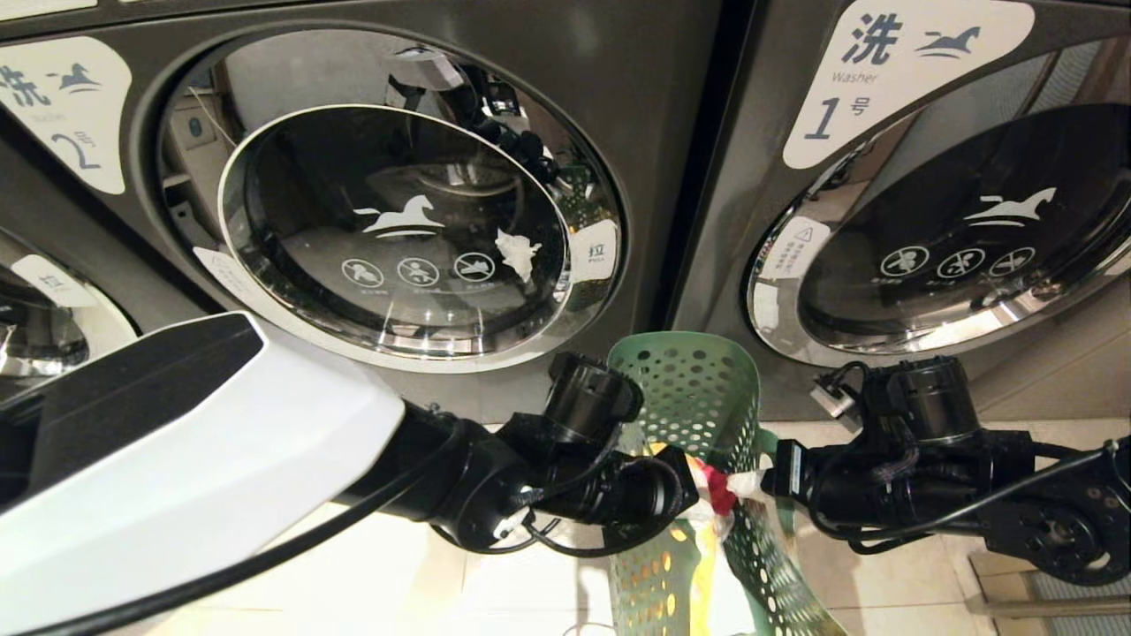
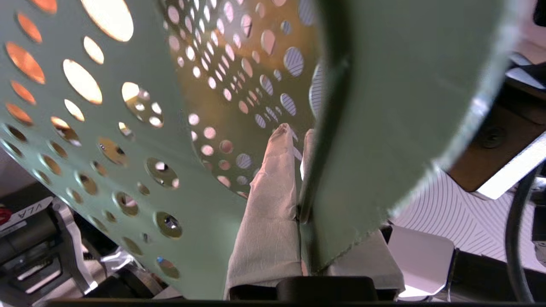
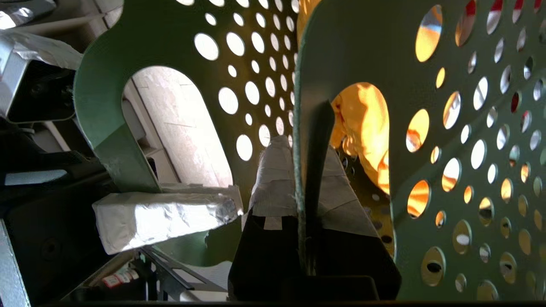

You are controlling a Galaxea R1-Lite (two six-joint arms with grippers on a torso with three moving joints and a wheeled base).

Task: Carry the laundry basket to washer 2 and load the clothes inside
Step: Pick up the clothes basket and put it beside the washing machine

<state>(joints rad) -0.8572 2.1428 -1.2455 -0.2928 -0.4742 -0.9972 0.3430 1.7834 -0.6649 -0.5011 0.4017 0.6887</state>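
You have the laundry basket pinched between both arms, hanging in front of the dark post that separates washer 2 from washer 1. Both round doors are shut. The basket's far rim stands between the chrome rings of the two doors, with pale floor tile to either side of the basket.

The left gripper is clamped on the basket's rim, one taped finger inside the wall and the other outside. The right gripper is closed on the opposite rim the same way, beside an oval cut-out handle.

From the head view you see little of the load: a red-pink piece at the rim between the two wrists and a strip of yellow lower down. The right wrist view shows the yellow-orange garment plainly through the handle hole and the perforations. The left wrist view shows only the perforated wall from close up.

The left arm's white cover hides the lower left of the head view. The basket's bottom is cut off there, and washer 1's door runs out of frame on the right.
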